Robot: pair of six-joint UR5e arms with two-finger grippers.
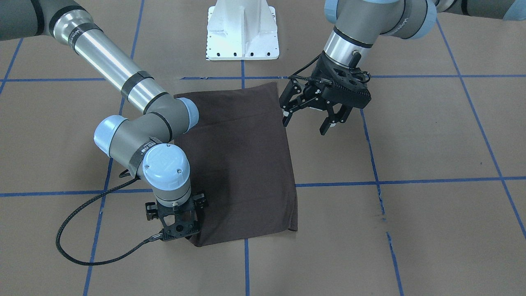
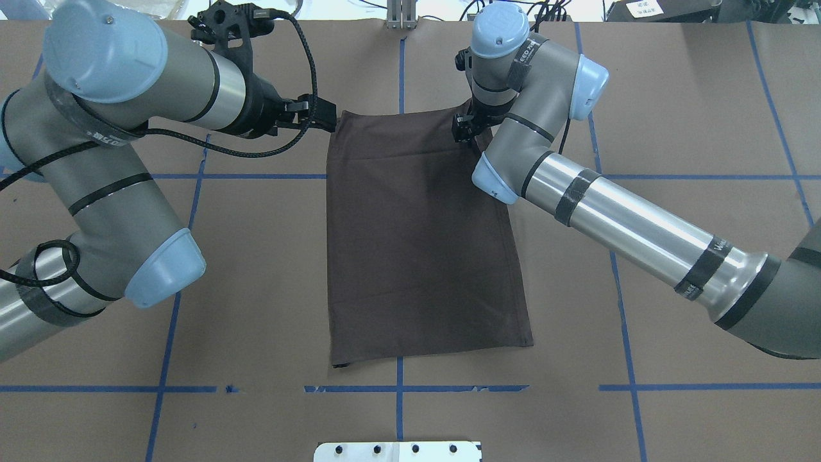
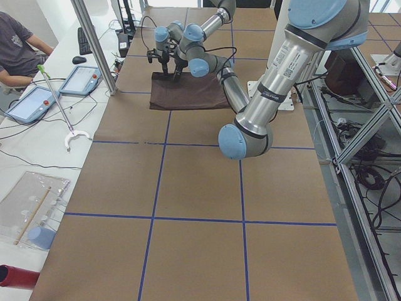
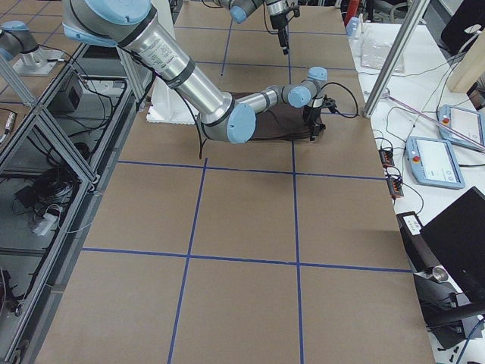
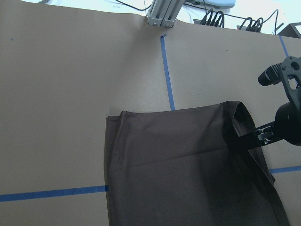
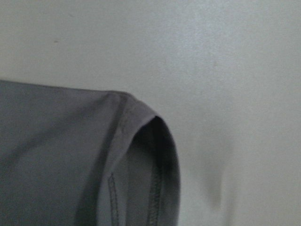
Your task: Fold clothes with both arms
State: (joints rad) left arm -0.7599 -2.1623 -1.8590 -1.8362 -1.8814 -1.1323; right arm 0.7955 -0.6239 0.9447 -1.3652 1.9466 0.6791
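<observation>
The right gripper (image 1: pixel 178 228) is planted straight down on the far right corner of the T-shirt (image 2: pixel 417 244). The front-facing view shows only the gripper's black body from above and hides its tips. The left wrist view shows more: one black finger (image 5: pixel 245 141) reaches into the corner, and the cloth stands up in a small ridge around it. Whether the jaws are pinched on the fabric cannot be told. The right wrist view shows no fingers, only the corner itself, where the stitched hem gapes into a dark loop over the pale surface. The left gripper (image 1: pixel 305 126) is plain only in the front-facing view: its fingers are spread wide, holding nothing, and it hangs in the air off the shirt's left edge. The overhead view shows it side-on and hides the gap. The shirt lies as a long dark brown rectangle in the middle of the table (image 2: pixel 673 96), running away from the white pedestal (image 1: pixel 242 33) and crossing a blue tape line (image 2: pixel 256 176). In the exterior left view a person (image 3: pixel 19 44) sits beside the table's far edge.
</observation>
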